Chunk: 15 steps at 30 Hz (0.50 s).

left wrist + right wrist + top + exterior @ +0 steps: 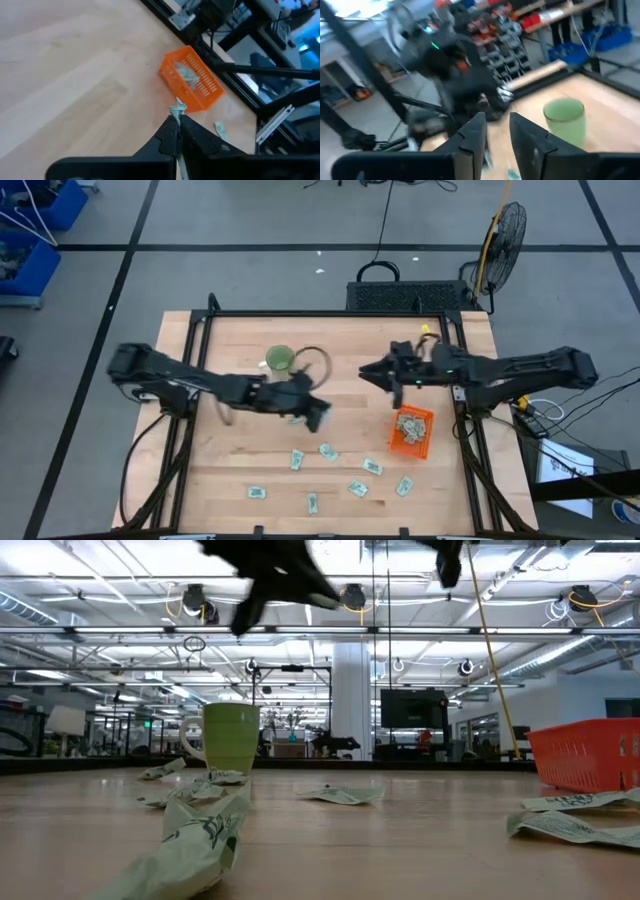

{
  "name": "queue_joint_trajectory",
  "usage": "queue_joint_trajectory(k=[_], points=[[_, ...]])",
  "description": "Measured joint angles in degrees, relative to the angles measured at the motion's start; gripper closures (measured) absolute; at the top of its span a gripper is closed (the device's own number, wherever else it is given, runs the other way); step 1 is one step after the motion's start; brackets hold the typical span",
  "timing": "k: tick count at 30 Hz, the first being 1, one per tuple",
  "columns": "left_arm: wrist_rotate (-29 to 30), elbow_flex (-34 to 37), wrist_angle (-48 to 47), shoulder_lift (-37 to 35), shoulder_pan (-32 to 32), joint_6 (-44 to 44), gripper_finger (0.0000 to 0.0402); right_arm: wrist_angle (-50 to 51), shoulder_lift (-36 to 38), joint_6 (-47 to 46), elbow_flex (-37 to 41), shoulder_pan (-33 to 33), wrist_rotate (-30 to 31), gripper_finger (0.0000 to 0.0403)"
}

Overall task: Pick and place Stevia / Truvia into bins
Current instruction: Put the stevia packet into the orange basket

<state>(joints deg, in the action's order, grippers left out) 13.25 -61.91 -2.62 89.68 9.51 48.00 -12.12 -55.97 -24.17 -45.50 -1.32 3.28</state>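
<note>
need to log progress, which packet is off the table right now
The packet pinched in the shut left gripper; the others lie flat on the table or in the orange bin.

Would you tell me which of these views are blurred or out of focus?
Right wrist view: motion-smeared, green cup soft. Low view: nearest packet out of focus, orange bin sharper. Left wrist view: mild blur, held packet readable. High view: evenly lit, clear.

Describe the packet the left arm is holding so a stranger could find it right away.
Start at the green cup near the table's back edge. Just in front of it is the left gripper, raised above the wood. The packet is the only one pinched between fingers; the others lie flat or in the orange bin.
</note>
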Motion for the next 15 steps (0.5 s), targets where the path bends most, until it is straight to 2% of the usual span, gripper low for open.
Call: queue_joint_trajectory(k=[2,6,9,15], points=[[-4.10,-5.25,-0.25,5.48,-0.73,-1.51,0.0377,2.57,3.81,0.94,0.00,-0.61,-3.89,0.0327],[-8.34,-17.17,-0.04,16.25,-1.53,-7.03,0.0388,11.15,10.33,-0.92,-0.09,-2.06,-9.41,0.0326],[-10.82,-26.58,0.08,24.35,-2.25,-10.42,0.0394,19.35,14.10,-2.44,-0.09,-3.27,-9.56,0.0320],[-14.88,-44.22,-0.13,38.99,-2.37,-13.07,0.0362,37.28,20.72,-3.83,-0.09,-5.46,-9.22,0.0317]])
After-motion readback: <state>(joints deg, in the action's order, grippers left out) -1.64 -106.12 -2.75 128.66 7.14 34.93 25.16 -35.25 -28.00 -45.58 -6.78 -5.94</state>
